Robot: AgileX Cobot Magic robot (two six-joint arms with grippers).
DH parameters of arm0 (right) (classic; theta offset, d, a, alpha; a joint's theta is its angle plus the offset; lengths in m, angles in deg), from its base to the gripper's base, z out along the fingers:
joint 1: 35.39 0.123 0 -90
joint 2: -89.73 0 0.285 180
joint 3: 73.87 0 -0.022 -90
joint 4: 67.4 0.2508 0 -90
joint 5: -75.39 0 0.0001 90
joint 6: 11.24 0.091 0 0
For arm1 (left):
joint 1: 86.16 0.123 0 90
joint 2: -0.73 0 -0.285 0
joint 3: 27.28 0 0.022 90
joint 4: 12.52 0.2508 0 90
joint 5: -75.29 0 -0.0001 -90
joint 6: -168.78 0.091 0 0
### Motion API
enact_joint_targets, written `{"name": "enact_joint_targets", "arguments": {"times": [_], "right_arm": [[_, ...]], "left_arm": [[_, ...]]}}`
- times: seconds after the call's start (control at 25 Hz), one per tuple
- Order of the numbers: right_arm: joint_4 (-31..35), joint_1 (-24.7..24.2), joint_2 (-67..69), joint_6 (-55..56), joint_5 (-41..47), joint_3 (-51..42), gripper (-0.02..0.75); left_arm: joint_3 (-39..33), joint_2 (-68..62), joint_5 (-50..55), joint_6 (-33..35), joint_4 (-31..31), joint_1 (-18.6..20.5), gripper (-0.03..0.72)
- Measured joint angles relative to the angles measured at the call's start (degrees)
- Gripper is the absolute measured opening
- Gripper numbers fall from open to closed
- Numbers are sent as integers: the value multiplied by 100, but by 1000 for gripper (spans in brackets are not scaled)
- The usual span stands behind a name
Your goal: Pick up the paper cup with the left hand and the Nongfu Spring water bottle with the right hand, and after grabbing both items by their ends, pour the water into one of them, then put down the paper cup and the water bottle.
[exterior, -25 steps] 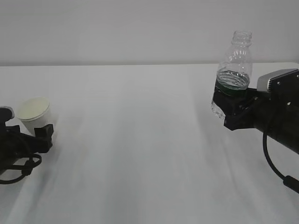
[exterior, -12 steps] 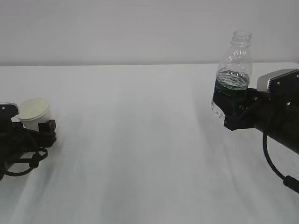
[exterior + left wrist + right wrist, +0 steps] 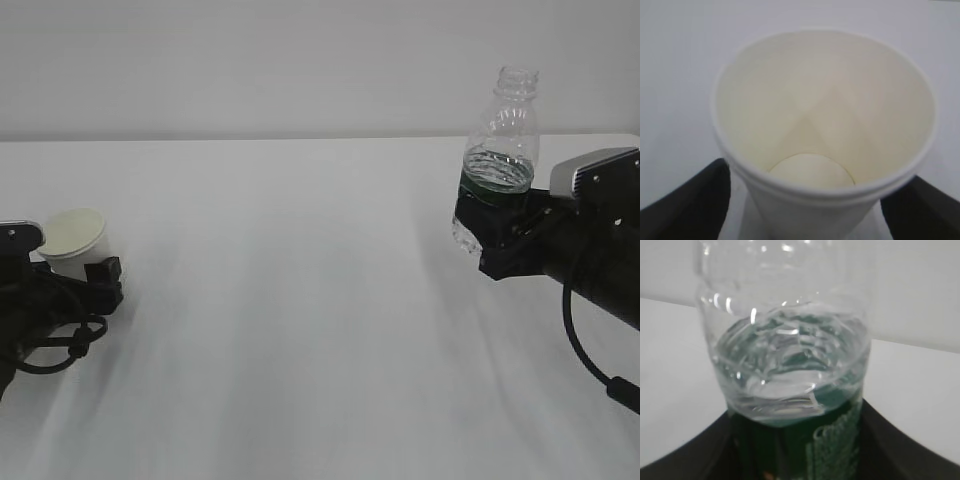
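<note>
Close the wide-open left hand (image 3: 95, 283) squarely around the paper cup (image 3: 74, 241) low down, gently, while holding the Nongfu Spring water bottle (image 3: 497, 160) upright in the clamped right hand (image 3: 492, 232).

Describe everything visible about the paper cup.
The paper cup is small, white, tapered, with a rolled rim and a cream, empty, dry-looking inside. It stands upright on the white table at the far left. The left gripper brackets it with open fingers on both sides; contact cannot be confirmed.
</note>
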Motion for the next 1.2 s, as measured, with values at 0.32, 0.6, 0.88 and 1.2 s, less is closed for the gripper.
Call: {"name": "enact_joint_targets", "arguments": {"times": [0.32,0.6,0.88,1.2], "right_arm": [[-10,0,0,0,0,0,411],[-10,0,0,0,0,0,411],[-10,0,0,0,0,0,411],[-10,0,0,0,0,0,411]], "left_arm": [[232,-159,0,0,-33,0,690],[290,-216,0,0,-192,25,684],[340,-216,0,0,-219,197,671],[504,-216,0,0,-99,197,654]]}}
